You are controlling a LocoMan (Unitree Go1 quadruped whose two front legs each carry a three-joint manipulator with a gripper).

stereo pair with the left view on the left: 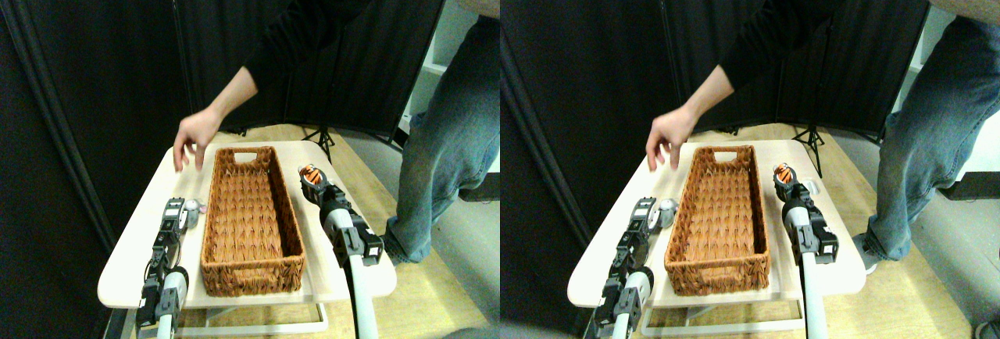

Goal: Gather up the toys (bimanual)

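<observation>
- Right now the tiger toy [312,174] sits at the right claw [312,185], just right of the basket [251,218] (grip apparently closed on it).
- Grey toy [191,212] touches the left claw [176,212]; jaws unreadable.

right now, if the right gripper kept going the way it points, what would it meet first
The right gripper already sits at the orange tiger toy. Beyond it, only bare table shows up to the far edge, though depth is unclear.
</observation>
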